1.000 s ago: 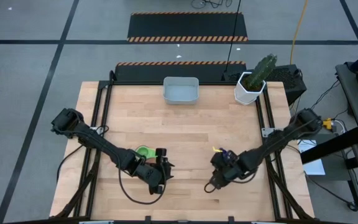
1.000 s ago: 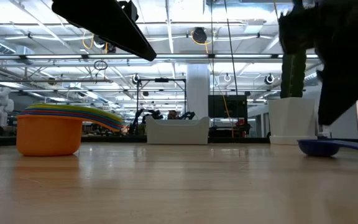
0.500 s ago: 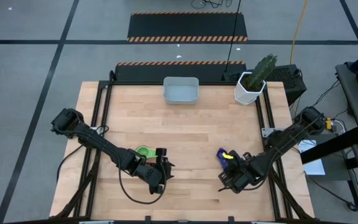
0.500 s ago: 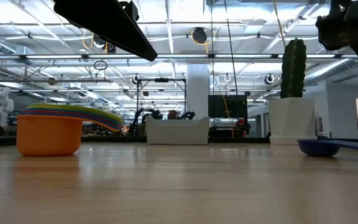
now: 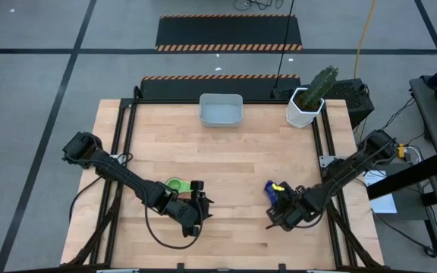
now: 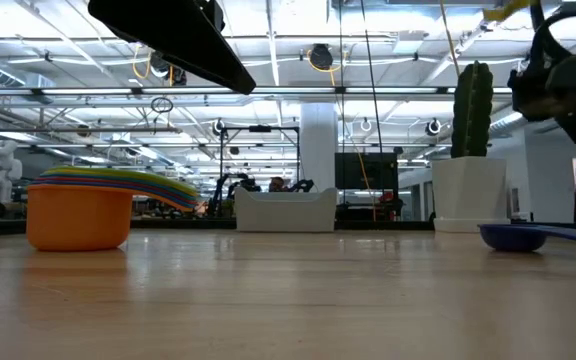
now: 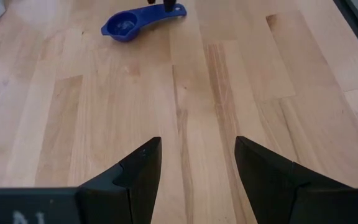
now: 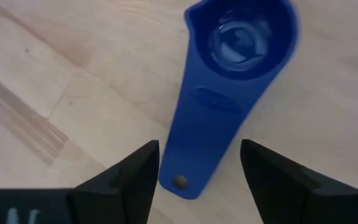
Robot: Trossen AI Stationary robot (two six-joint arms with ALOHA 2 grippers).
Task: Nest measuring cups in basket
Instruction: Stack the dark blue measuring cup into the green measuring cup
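Note:
A dark blue measuring cup (image 5: 270, 188) lies on the wood right of centre, bowl up on the table (image 6: 513, 236). The other cups stand nested in a stack (image 6: 80, 212), orange at the bottom, green showing from above (image 5: 174, 185). My right gripper (image 8: 194, 177) is open, raised over the dark blue cup's handle end (image 8: 180, 179), a finger on either side without touching. My left gripper (image 7: 197, 165) is open over bare wood just right of the stack (image 5: 203, 205). The grey-blue basket (image 5: 221, 110) sits at the far edge.
A white faceted pot with a cactus (image 5: 309, 98) stands at the far right corner, right of the basket (image 6: 285, 210). Bare wood lies between the two grippers and between them and the basket. The right arm (image 6: 568, 110) hangs over the table's right side.
My right gripper has moved toward the table's right and near edges, but is still over the dark blue cup's handle end. The cup has stayed where it lay. The left arm and the stack have kept still.

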